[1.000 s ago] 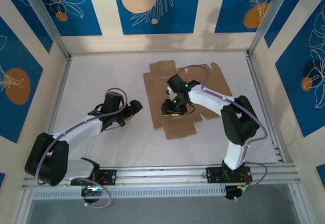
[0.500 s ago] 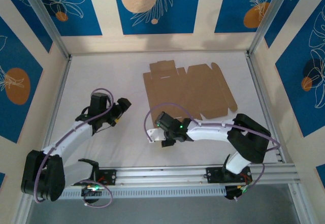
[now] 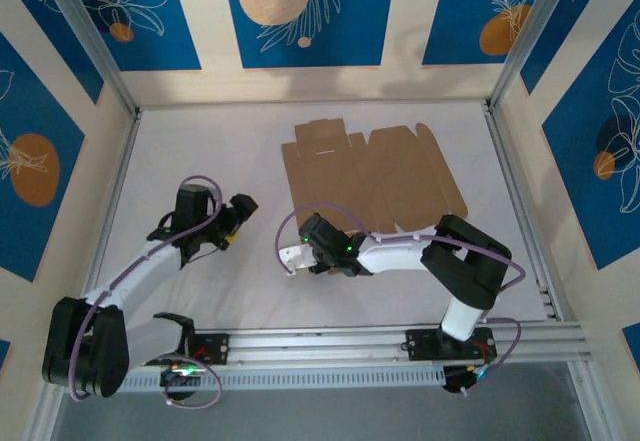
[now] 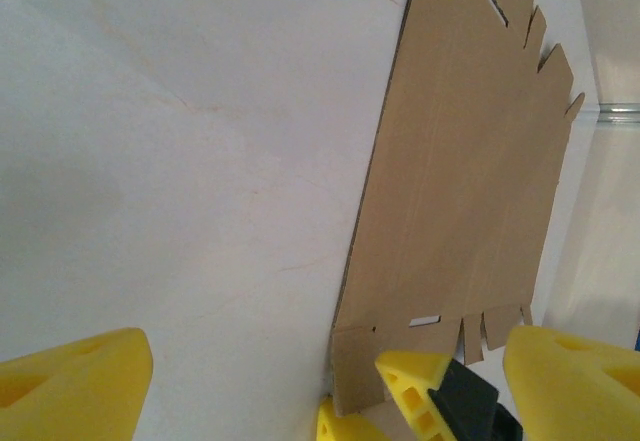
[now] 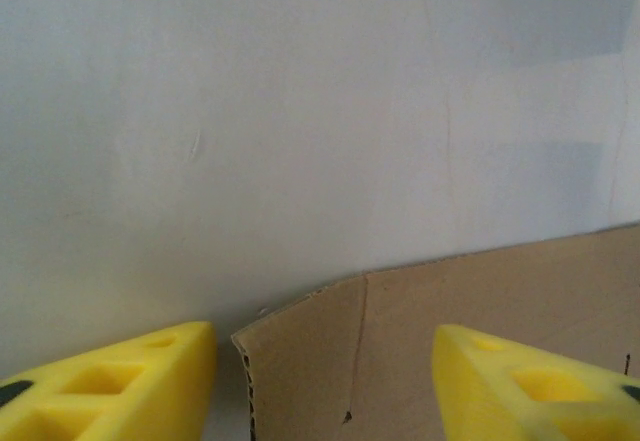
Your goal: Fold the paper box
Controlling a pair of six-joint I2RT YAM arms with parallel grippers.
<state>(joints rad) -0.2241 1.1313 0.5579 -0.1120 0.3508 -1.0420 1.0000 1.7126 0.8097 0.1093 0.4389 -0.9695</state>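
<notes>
Inside the wide-spread right gripper lies a corner of the flat paper box.

Your top view is bright and evenly lit from above, sharp to the corners, with faint soft shadows on the white table and no glare. In your left wrist view, grey shade pools at 9 o'clock. In your right wrist view, the yellow fingers at 5 and 7 o'clock look soft.
</notes>
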